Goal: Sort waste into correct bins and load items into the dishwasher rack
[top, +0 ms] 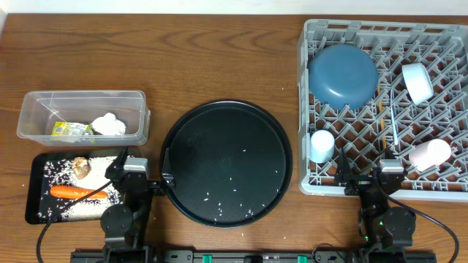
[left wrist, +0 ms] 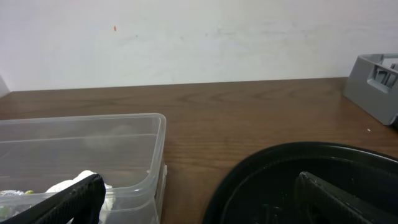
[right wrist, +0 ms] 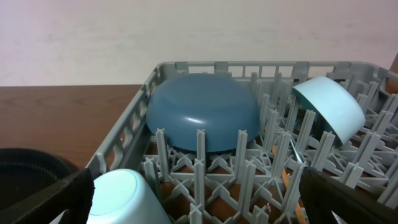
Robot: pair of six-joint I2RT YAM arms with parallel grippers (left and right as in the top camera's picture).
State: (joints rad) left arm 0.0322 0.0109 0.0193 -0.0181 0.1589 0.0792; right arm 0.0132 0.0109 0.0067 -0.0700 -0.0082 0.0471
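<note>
Your bench (top: 219, 58) is dark brown wood, running back to a plain white wall (left wrist: 186, 43). At the left rear sits the tub (top: 80, 93), with the wrapper (top: 71, 130) and the tissue (top: 109, 124) side by side along its front wall. Just in front of it lies the black tray (top: 33, 190), holding the carrot (top: 73, 192), a brown scrap (top: 81, 168) and a scatter of rice (top: 51, 172). The round tray (top: 219, 139) fills the middle of the bench, with a few grains on it.

The rack (top: 303, 109) takes the right side. In it you have:
- the large bowl, face down at the rear left
- the small bowl (top: 418, 82), tilted at the rear right
- the blue cup (top: 322, 146), mouth down at the front left
- the pink cup (top: 429, 154), on its side at the front right

Your left claw (left wrist: 199, 180) is spread wide and grips nothing. It hovers between the black tray and the round tray. Your right claw (right wrist: 198, 173) is likewise spread and empty, at the rack's front edge, near the blue cup.
</note>
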